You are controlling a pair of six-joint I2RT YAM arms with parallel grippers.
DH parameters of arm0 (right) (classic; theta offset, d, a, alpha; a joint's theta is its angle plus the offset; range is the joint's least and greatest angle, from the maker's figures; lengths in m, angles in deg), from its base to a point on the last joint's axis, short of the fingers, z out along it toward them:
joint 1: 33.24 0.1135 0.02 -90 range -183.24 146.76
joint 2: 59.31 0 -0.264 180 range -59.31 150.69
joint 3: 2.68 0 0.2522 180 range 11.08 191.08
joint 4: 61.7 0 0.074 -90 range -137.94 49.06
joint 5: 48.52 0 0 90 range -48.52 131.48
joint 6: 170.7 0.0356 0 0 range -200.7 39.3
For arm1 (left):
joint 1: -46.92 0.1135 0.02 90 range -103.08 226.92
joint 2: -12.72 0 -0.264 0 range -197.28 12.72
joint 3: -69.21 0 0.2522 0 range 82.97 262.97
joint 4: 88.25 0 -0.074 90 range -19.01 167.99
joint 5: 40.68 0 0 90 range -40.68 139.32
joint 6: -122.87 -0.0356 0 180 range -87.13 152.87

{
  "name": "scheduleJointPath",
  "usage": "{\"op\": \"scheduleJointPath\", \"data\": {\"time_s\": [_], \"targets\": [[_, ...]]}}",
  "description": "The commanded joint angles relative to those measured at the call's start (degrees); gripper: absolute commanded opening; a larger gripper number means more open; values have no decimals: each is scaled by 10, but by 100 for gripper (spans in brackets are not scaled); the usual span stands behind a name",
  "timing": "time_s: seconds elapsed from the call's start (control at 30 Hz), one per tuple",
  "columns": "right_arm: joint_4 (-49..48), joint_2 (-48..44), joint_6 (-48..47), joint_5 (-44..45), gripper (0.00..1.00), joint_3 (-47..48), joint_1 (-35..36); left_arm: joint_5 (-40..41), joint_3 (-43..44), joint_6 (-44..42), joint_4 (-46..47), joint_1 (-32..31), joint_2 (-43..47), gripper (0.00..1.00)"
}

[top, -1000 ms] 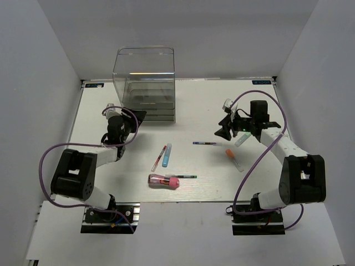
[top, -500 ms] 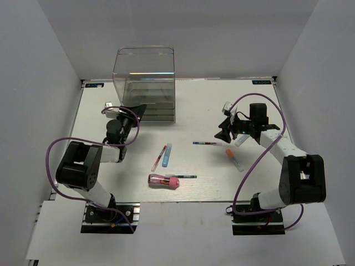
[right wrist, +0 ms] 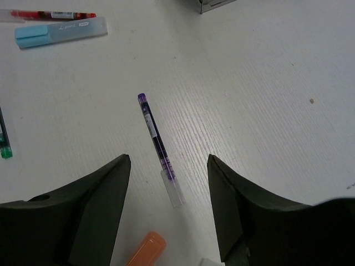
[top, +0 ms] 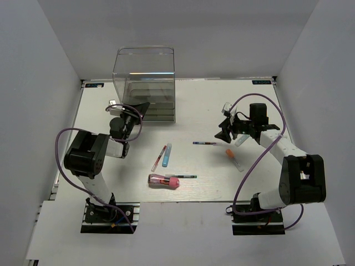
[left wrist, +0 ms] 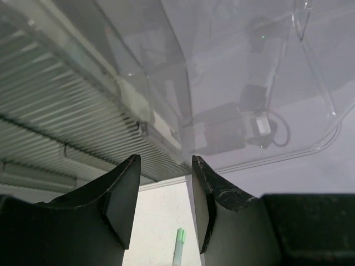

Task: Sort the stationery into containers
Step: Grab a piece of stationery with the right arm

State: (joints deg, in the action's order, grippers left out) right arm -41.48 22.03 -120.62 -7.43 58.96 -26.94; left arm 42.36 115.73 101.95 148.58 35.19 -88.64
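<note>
The tall clear box (top: 144,77) with shallow drawers (top: 155,113) stands at the back left. My left gripper (top: 137,107) is open and empty, right at the drawers' left front corner; its wrist view (left wrist: 165,166) looks up at the box wall (left wrist: 238,83). My right gripper (top: 226,129) is open and empty above a purple pen (top: 206,143), which lies between its jaws (right wrist: 169,160) in the wrist view (right wrist: 156,130). An orange-capped marker (top: 233,158), light-blue marker (top: 166,155), red pen (top: 159,157), pink tube (top: 164,180) and dark pen (top: 184,176) lie mid-table.
A teal marker (top: 242,139) lies beside my right wrist. A green-tipped marker (left wrist: 178,246) shows on the table beyond my left jaws. The orange cap (right wrist: 145,249), light-blue marker (right wrist: 61,30) and red pen (right wrist: 52,15) show in the right wrist view. Grey walls enclose the table.
My left gripper has moved up and right, close to the box's drawers, and its arm has folded in. My right gripper has stayed almost still over the purple pen.
</note>
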Motion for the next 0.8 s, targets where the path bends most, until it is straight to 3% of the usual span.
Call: {"op": "scheduleJointPath", "data": {"time_s": [0.0, 0.17, 0.33, 0.53, 0.77], "targets": [[-7, -6, -15, -1, 64, -2, 1, -14, 22, 0, 32, 2, -4, 52], [-4, -6, -17, 0, 64, -2, -1, -3, 34, 0, 22, 2, -16, 51], [-4, -4, -18, 0, 64, 0, 1, 15, 45, 0, 9, 2, -27, 41], [0, -4, -21, -1, 64, -2, 2, 43, 50, 0, 9, 2, -27, 40], [3, -8, -28, -4, 64, -11, 2, 49, 56, 0, 32, 2, -38, 25]]}}
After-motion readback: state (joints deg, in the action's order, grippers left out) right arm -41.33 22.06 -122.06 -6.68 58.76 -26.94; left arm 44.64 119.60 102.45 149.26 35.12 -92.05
